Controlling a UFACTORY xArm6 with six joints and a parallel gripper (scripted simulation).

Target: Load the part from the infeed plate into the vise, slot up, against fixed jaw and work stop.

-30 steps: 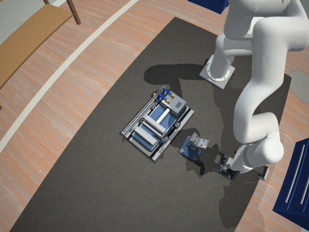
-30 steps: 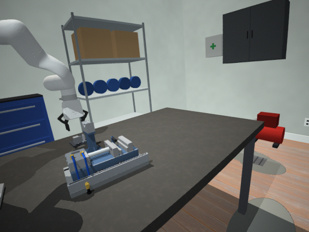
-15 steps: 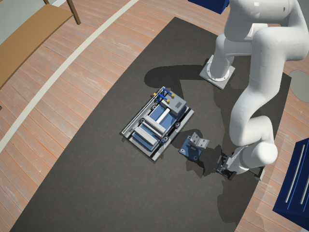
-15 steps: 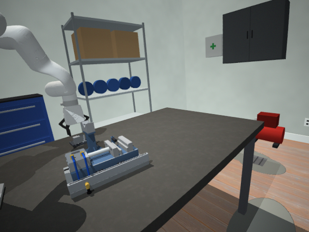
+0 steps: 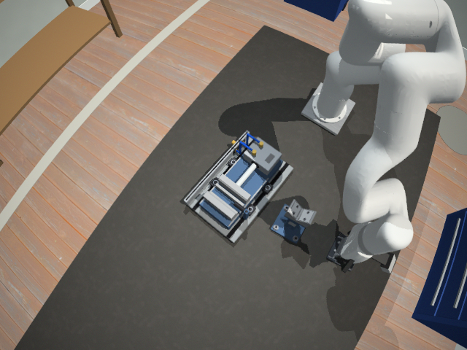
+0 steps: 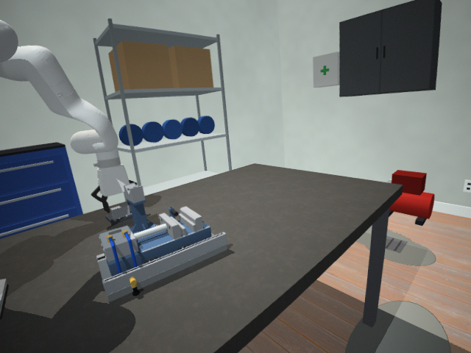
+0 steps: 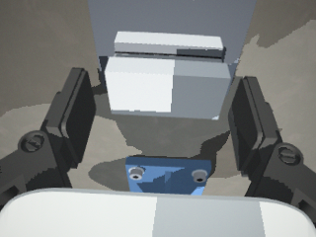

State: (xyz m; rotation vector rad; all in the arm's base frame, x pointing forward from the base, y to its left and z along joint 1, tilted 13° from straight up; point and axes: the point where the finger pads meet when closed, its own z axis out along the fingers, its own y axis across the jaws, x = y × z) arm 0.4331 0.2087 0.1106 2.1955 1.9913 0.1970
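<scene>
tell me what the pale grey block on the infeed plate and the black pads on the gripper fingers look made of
The pale grey block looks like bare metal, perhaps aluminium: flat matte faces, crisp square edges, no grain. That is a guess from its look. The black pads on the open gripper look like rubber or plastic: dull, dark, with softly rounded edges and no shine. The pictures cannot settle which.

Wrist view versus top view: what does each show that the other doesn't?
Only the wrist view shows the part on the infeed plate, between the open gripper's fingers, untouched. Only the top view shows the vise, its air cylinder's rod and the arm's base; there the arm hides the part. Both show the V-block's blue base and the dark table.
</scene>
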